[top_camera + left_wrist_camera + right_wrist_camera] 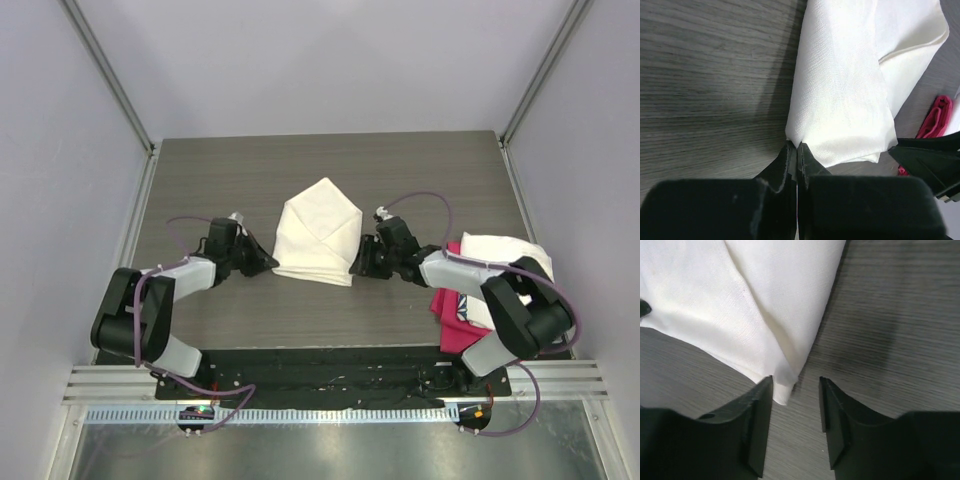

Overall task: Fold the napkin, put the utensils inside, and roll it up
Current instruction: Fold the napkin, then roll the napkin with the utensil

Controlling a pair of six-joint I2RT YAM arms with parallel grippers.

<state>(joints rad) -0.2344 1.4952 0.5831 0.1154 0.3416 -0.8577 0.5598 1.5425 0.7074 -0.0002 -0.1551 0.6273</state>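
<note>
Cream-white cloth napkin [318, 235], folded, lies at the centre of a grey table [420, 170]. Left gripper [796, 146] pinches its 7 o'clock corner; right gripper [796, 385] gapes around the 5 o'clock corner. Folding step; right gripper likely moves away next.

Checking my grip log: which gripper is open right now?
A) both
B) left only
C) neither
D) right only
D: the right gripper shows a clear gap between its fingers at a corner of the napkin, while the left gripper is pinched shut on another corner.

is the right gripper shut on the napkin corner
No, the right gripper has its jaws apart, with a corner of the napkin lying loose between them.
</note>
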